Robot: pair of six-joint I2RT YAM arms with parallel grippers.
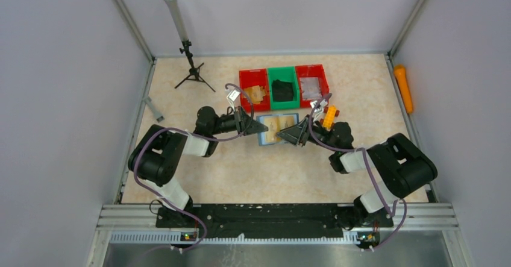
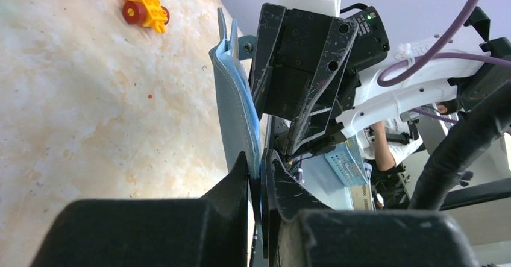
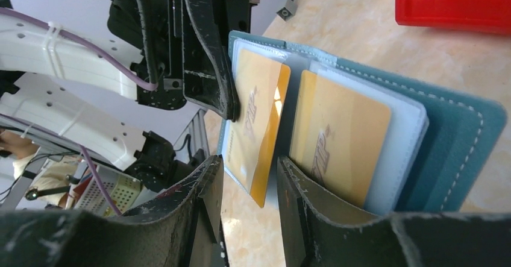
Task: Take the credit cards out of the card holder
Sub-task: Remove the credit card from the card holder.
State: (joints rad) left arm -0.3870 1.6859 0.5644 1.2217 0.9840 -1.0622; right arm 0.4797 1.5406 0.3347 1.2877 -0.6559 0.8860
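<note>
Top external view puts the card holder spread open, pale inside upward, at mid-table just in front of a row of three bins (red, green, red), with one arm at each end of it. The left gripper is closed tight on the holder's left edge; the left wrist view shows both fingers pinching the blue-grey leaf between them. The right gripper stands partly open. Its fingers sit either side of a gold card that juts out of the pocket nearer the left gripper, spaced wider than the card and not clamped on it. A second gold card sits deep in the other pocket. A yellow toy brick car lies just beyond the right gripper. The holder is held up well above the table.
</note>
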